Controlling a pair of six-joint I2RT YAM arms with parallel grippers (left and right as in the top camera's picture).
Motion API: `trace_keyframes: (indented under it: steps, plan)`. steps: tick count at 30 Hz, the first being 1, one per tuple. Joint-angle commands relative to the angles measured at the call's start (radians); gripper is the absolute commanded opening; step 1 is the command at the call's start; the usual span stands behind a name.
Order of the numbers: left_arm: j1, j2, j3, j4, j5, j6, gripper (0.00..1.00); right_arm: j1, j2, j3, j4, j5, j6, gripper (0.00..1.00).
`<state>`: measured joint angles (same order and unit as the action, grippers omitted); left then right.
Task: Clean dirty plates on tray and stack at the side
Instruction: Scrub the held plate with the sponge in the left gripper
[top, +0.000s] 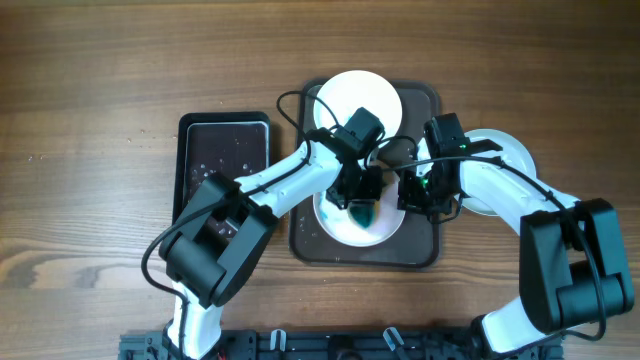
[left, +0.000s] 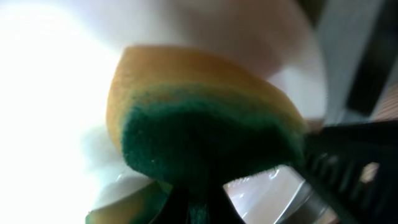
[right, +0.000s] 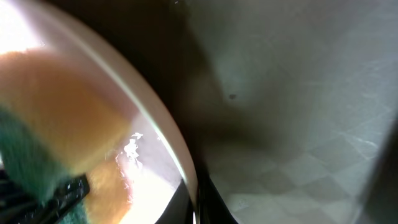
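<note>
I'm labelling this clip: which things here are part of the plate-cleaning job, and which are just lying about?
In the job: brown tray, near plate under the sponge, far plate on that tray, plate beside the tray, left gripper holding the sponge.
Lying about: black tray, wooden table.

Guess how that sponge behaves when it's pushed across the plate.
Likely soft: the sponge bulges rounded where the left claw pinches it. Probably light for its bulk, given the foam-like yellow body. Its green scrub face may drag rather than slide on the glossy plate.
</note>
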<state>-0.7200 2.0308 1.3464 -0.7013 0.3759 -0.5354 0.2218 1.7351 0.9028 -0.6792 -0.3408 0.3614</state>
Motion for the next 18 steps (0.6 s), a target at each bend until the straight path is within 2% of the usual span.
trace_keyframes:
  steps: [1,5,11,18]
  plan:
    - [-0.026,0.032,-0.024,-0.122,-0.145,0.034,0.04,0.007,0.032,-0.031,0.009,0.078,0.005,0.04]
    - [-0.020,0.032,-0.024,-0.195,-0.405,0.030,0.04,0.007,0.032,-0.031,0.009,0.078,0.005,0.04]
    - [0.032,0.028,-0.024,-0.266,-0.685,-0.084,0.04,0.007,0.032,-0.031,0.011,0.078,0.005,0.04]
    - [0.076,0.027,-0.024,-0.269,-0.808,-0.102,0.04,0.007,0.032,-0.031,0.006,0.078,0.005,0.04]
